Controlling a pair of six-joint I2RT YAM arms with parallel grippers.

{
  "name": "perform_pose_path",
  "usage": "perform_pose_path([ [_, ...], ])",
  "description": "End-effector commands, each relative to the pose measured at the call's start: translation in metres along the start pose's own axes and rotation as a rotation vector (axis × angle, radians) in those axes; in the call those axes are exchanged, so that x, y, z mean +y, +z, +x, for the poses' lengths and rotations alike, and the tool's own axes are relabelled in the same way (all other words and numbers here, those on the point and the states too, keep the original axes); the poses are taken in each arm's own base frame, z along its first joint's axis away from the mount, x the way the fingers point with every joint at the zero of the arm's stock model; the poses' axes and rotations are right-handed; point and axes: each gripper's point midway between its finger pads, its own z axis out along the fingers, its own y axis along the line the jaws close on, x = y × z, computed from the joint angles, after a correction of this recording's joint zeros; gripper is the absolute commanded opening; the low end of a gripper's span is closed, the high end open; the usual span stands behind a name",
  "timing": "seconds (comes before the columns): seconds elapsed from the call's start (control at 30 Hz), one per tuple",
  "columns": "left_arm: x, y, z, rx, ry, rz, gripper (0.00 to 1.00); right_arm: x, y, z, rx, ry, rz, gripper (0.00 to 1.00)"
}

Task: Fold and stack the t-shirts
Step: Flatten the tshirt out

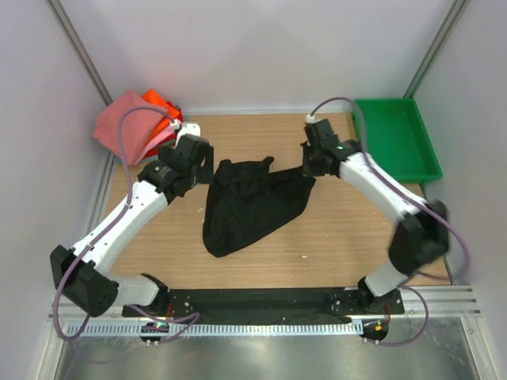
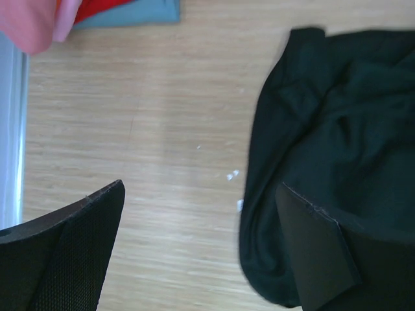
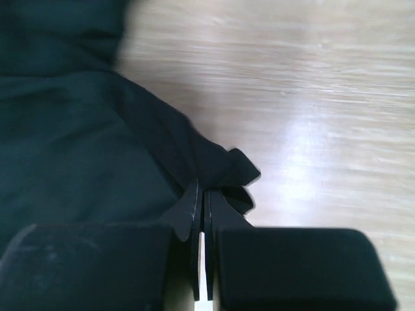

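A plain black t-shirt (image 1: 249, 206) lies crumpled on the wooden table (image 1: 341, 237). My right gripper (image 1: 310, 169) is at the shirt's right corner, shut on a bunched fold of black cloth; the wrist view shows the jaws pinched together (image 3: 202, 189) with the fabric (image 3: 65, 142) trailing off to the left. My left gripper (image 1: 196, 152) hangs open by the shirt's upper left edge. In its wrist view the gap between the fingers (image 2: 201, 188) shows bare wood, and the right finger is over the black cloth (image 2: 337, 129). Folded t-shirts, salmon-pink (image 1: 123, 127) and orange-red (image 1: 162, 103), are piled at the back left.
A green plastic tray (image 1: 396, 138) stands at the back right corner. In the left wrist view the pile's pink (image 2: 39, 23) and red (image 2: 97, 8) edges show at the top, with a blue-grey piece (image 2: 142, 13) beside them. Grey walls enclose the table.
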Motion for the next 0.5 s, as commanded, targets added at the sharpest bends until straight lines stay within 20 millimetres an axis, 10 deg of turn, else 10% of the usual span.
perform_pose_path([
  [0.0, -0.01, -0.005, -0.044, -0.076, -0.115, 0.024, 1.0, -0.019, -0.126, -0.007, -0.233, 0.075, -0.012, 0.01],
  [0.1, -0.032, 0.021, -0.052, -0.038, -0.154, 0.061, 1.0, -0.036, -0.152, 0.028, -0.268, 0.155, -0.026, 0.01],
  [0.27, -0.084, 0.092, -0.032, 0.095, -0.155, 0.107, 0.91, -0.044, -0.119, 0.096, -0.09, 0.177, -0.009, 0.01],
  [0.47, -0.122, 0.146, -0.012, 0.188, -0.178, 0.131, 0.9, -0.049, -0.115, 0.12, -0.051, 0.215, 0.001, 0.01],
])
